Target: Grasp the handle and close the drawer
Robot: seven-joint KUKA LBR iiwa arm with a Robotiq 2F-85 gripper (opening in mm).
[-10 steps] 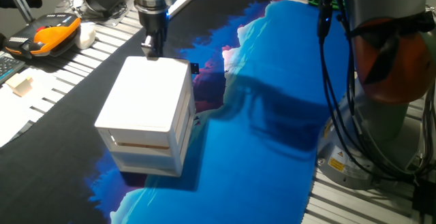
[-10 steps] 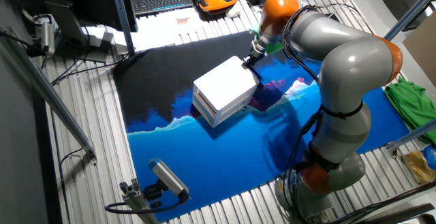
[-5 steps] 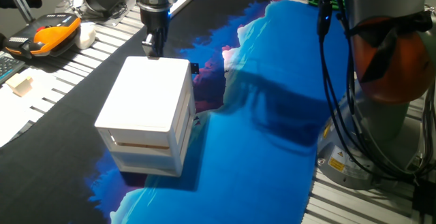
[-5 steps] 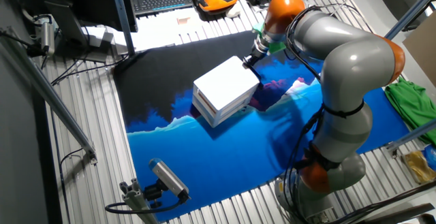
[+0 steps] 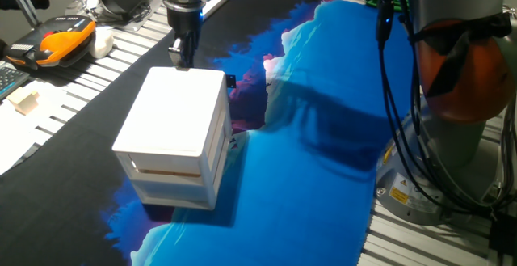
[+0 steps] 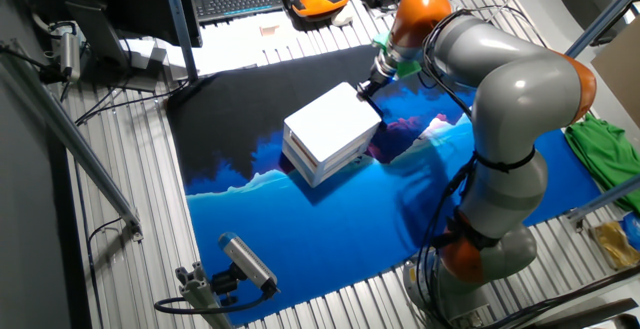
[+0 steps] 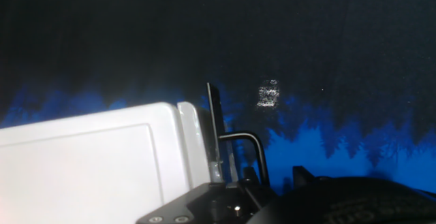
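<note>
Hand view: gripper (image 7: 235, 173) at the drawer (image 5: 182, 108) back edge, handle (image 7: 244, 149) between its fingers; grip unclear

Both fixed views are evenly and brightly lit from overhead and mostly sharp. The arm throws a broad soft shadow across the blue cloth (image 5: 323, 137), and the white cabinet (image 5: 174, 133) reads nearly blown out on top. The hand view is dim, grainy and soft, its near gripper parts dark and blurred.
</note>
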